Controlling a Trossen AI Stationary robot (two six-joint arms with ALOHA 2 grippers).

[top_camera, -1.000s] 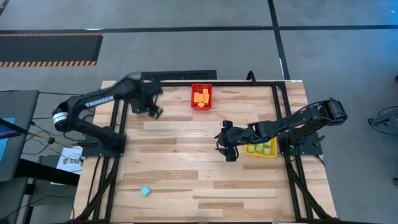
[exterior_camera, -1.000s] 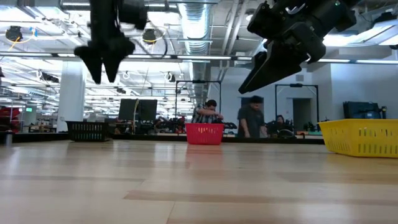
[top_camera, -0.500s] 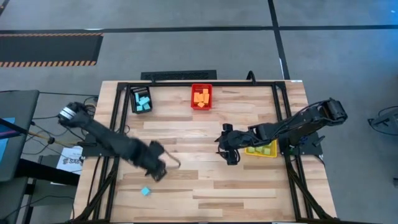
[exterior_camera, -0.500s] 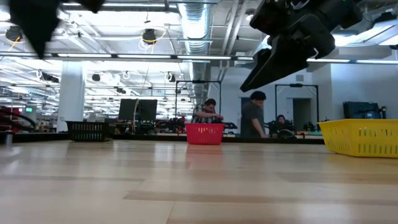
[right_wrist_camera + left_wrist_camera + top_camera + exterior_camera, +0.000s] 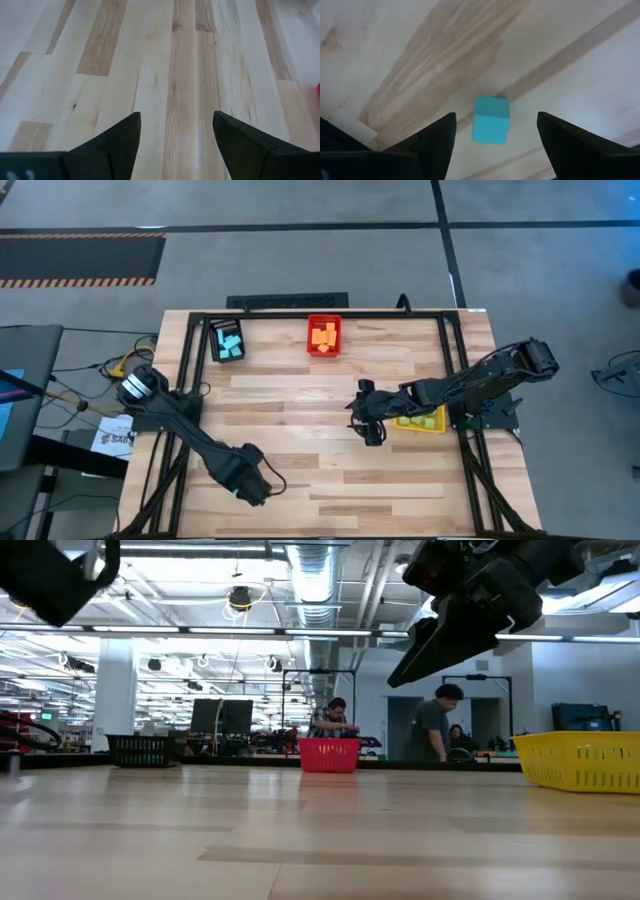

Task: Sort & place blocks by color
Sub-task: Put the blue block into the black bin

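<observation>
I've got the left gripper (image 5: 492, 137) over the blue block (image 5: 491, 120) at the counter's (image 5: 300, 410) 7 o'clock, jaws spread, block untouched. Right gripper (image 5: 371, 432) waits mid-counter, jaws apart.

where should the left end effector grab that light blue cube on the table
Grip the light blue cube across two opposite flat side faces, coming straight down from above. It sits alone on the wooden table with bare wood all round, and the left end effector is open above it, a finger on either side, so a plain vertical pinch looks best.

Industrial lab, exposed ceiling ducts (image 5: 315, 580), workstations
</observation>
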